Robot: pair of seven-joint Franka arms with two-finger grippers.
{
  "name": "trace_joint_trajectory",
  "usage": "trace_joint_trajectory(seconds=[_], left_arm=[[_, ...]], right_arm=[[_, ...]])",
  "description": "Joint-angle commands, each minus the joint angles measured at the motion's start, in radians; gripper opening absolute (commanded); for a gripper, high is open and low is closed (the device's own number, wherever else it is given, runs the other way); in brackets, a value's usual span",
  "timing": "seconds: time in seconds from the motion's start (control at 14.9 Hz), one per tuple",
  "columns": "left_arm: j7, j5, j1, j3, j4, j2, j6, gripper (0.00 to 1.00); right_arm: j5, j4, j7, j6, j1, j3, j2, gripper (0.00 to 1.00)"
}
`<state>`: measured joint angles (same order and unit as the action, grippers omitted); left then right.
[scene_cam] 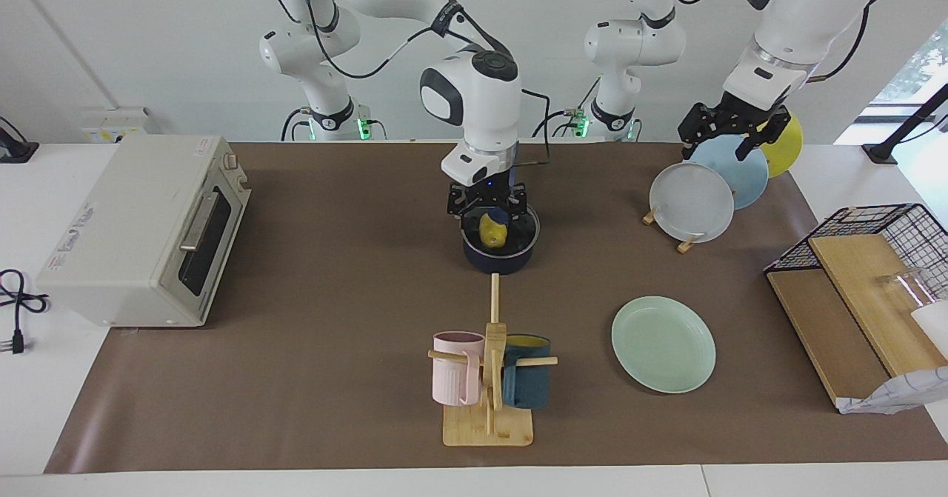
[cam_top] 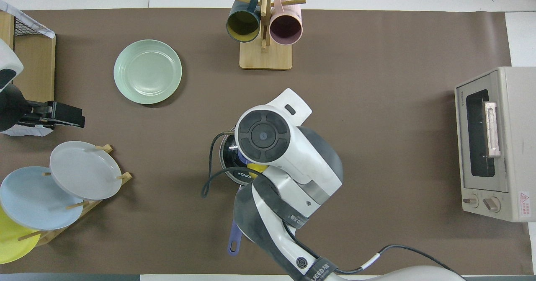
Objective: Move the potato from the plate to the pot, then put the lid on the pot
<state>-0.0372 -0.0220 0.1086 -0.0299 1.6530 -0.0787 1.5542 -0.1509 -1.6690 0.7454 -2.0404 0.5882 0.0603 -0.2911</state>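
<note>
The navy pot (scene_cam: 500,263) stands mid-table, nearer the robots than the mug stand. The yellow potato (scene_cam: 491,232) lies inside it, seen through the glass lid (scene_cam: 527,227), which rests on the pot's rim. My right gripper (scene_cam: 492,205) is directly over the lid's blue knob (scene_cam: 499,218). In the overhead view the right arm covers most of the pot; its rim (cam_top: 225,155), its blue handle (cam_top: 233,243) and a bit of potato (cam_top: 257,168) show. The mint-green plate (scene_cam: 663,344) (cam_top: 147,71) lies bare. My left gripper (scene_cam: 729,134) (cam_top: 63,115) waits open over the plate rack.
A wooden mug stand (scene_cam: 489,423) holds a pink mug (scene_cam: 453,367) and a teal mug (scene_cam: 527,382). A toaster oven (scene_cam: 144,230) stands at the right arm's end. A plate rack (scene_cam: 692,201) and a wire basket with boards (scene_cam: 866,289) stand at the left arm's end.
</note>
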Motion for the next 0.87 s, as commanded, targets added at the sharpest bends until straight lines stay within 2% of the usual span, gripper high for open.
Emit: trace_joint_trajectory(seconds=[0.0, 0.2, 0.47, 0.67, 0.81], left_arm=[[-0.003, 0.007, -0.015, -0.01, 0.001, -0.006, -0.003, 1.0], [-0.004, 0.007, -0.015, -0.01, 0.001, -0.006, -0.003, 1.0], [-0.004, 0.008, -0.015, -0.01, 0.001, -0.006, -0.003, 1.0], [-0.004, 0.008, -0.015, -0.01, 0.001, -0.006, -0.003, 1.0], [-0.003, 0.007, -0.015, -0.01, 0.001, -0.007, -0.003, 1.0]], right_arm=[[0.039, 0.118, -0.145, 0.185, -0.094, 0.01, 0.019, 1.0], [0.048, 0.123, -0.291, 0.322, -0.215, 0.009, 0.099, 1.0], [0.059, 0.1, -0.525, 0.442, -0.381, 0.006, 0.214, 1.0], [0.092, 0.022, -0.694, 0.468, -0.511, 0.006, 0.266, 1.0], [0.108, 0.021, -0.797, 0.479, -0.559, 0.004, 0.271, 1.0]])
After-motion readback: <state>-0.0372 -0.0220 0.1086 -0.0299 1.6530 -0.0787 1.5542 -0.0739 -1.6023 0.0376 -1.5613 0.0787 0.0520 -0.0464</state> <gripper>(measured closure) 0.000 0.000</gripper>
